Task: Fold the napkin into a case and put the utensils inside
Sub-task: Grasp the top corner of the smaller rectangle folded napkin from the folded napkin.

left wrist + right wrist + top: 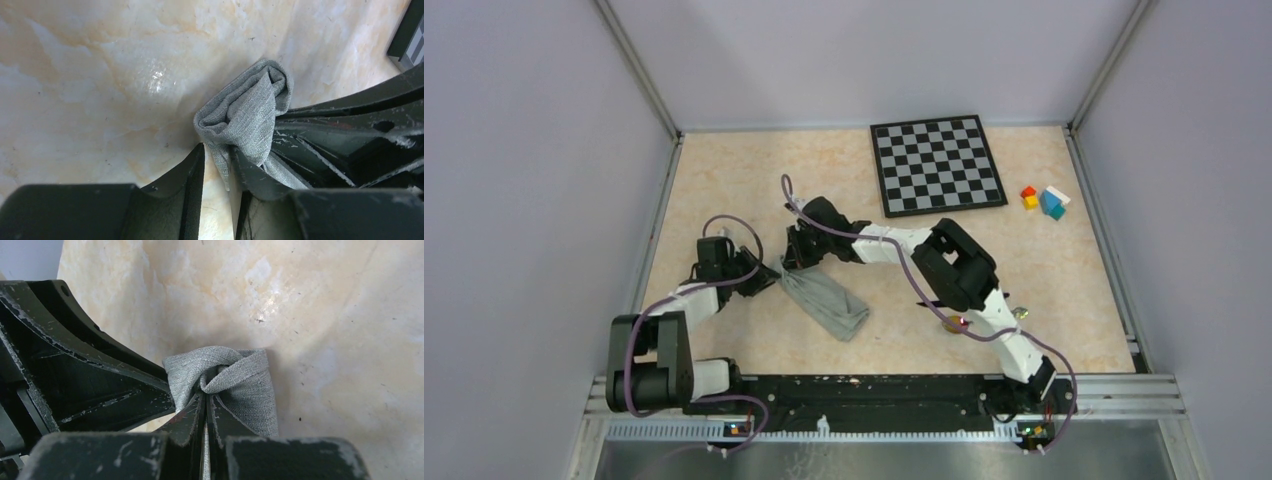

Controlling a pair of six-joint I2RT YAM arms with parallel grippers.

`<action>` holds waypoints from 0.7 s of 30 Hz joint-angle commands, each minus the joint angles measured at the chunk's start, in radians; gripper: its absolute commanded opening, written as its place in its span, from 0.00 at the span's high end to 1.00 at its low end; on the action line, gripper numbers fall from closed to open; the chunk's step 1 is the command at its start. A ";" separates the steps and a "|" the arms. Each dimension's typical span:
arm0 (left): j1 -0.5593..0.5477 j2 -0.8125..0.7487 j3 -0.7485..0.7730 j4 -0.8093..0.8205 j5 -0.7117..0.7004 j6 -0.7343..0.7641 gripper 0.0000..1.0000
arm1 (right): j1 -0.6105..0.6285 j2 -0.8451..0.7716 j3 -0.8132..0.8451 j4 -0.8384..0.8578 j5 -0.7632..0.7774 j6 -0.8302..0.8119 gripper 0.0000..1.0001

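Biggest first: the table (pixel 724 180), smooth and shiny under both pincers, so easy to slide cloth across by mistake. Then the chessboard (pixel 936 165), well apart from the right pincer (pixel 205 396), on the far side of its arm, no trouble for now. Next the napkin (pixel 829 305), folded into a long thin strip, one end right at both pincers and the rest trailing away toward the near edge. Gripped at that end by the right pincer, fingers pressed tight together on a twisted bunch of cloth. Danger here: tugging too hard or lifting too fast, undoing the whole fold and leaving a loose rag, not a case. Just beside the right pincer, the left pincer (pixel 218 150), fingers spread a little around a hanging flap of cloth, not squeezing it yet. Danger there: closing on only one layer, or missing the flap, and opening no proper pocket. Also so near each other: easy to bump fingers or pull opposite ways and twist the strip. Well behind the right pincer, tucked under its own arm, a small yellow-red bit, likely the spoon (pixel 951 322); easy to knock away with a swinging elbow. Beside it, a dark thing, likely the knife, partly in sight. Smallest, the coloured blocks (pixel 1044 200), farther off than the chessboard, out of harm's way.
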 commanded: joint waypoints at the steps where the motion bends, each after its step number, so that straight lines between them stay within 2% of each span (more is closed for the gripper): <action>1: -0.004 0.060 -0.020 -0.026 -0.072 0.023 0.69 | 0.064 0.011 0.031 -0.035 -0.001 -0.047 0.99; 5: -0.004 0.051 -0.023 -0.028 -0.079 0.033 0.69 | 0.063 -0.031 -0.028 0.014 -0.010 -0.020 0.99; 8: -0.004 0.024 -0.020 -0.071 -0.089 0.040 0.63 | 0.026 -0.014 -0.058 0.057 -0.008 0.018 0.99; 14: 0.000 -0.185 0.012 -0.254 -0.068 0.053 0.58 | -0.011 -0.080 -0.108 0.065 -0.036 -0.001 0.89; 17: 0.000 -0.265 0.048 -0.290 -0.072 0.045 0.61 | -0.013 -0.099 -0.109 0.064 -0.051 -0.002 0.85; 19: -0.001 -0.268 0.067 -0.271 -0.052 0.041 0.67 | -0.013 -0.106 -0.113 0.071 -0.056 0.004 0.85; 21: -0.001 -0.233 0.090 -0.253 -0.031 0.041 0.75 | -0.014 -0.110 -0.117 0.081 -0.053 0.008 0.90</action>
